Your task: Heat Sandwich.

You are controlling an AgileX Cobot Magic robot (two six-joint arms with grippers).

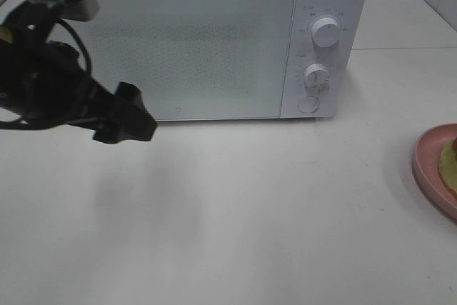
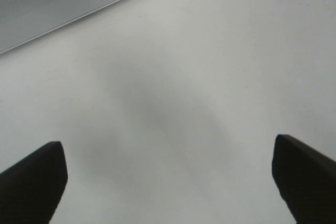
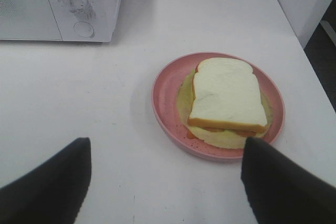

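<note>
The sandwich [image 3: 226, 95], pale bread over a yellow layer, lies on a round pink plate [image 3: 167, 103] in the right wrist view. My right gripper [image 3: 165, 182] hovers short of the plate, open, with nothing between its dark fingers [image 3: 289, 182]. In the high view only a sliver of the sandwich [image 1: 450, 162] and the plate [image 1: 432, 169] show at the right edge, and the right arm is out of sight. My left gripper [image 1: 128, 121] hangs in front of the white microwave [image 1: 200, 41], near its lower left corner. Its fingers [image 2: 31, 182] stand wide apart over bare table, so it is open and empty. The microwave door is closed.
The microwave has two knobs [image 1: 326, 31] and a round button [image 1: 308, 104] on its right panel. The white table [image 1: 235, 212] stretches between microwave and plate. A table edge and a wall corner [image 3: 310, 3] lie beyond the plate in the right wrist view.
</note>
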